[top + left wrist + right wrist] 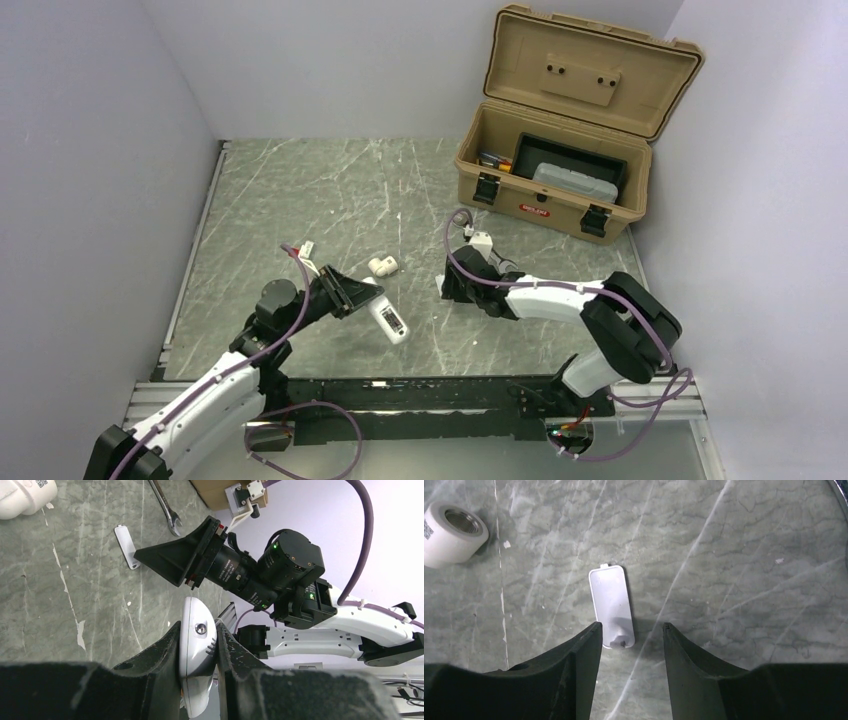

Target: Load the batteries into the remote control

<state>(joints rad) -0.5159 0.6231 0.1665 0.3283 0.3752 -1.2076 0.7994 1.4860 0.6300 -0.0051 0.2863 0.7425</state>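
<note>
The white remote control [391, 323] is clamped edge-on between my left gripper's [362, 296] fingers and held off the table; in the left wrist view the remote [198, 640] fills the shut jaws of the left gripper [198, 647]. My right gripper [448, 287] is open and low over the table. In the right wrist view the right gripper [631, 630] has a flat white battery cover [611, 605] lying just ahead of its open jaws, nearer the left finger; the cover also shows in the left wrist view [125, 545]. Dark batteries show in the remote's open compartment in the top external view.
A stubby white pipe fitting [383, 265] lies between the two grippers and shows at the right wrist view's left edge [451, 535]. A silver wrench [165, 505] lies past the cover. An open tan toolbox [560, 190] stands at the back right.
</note>
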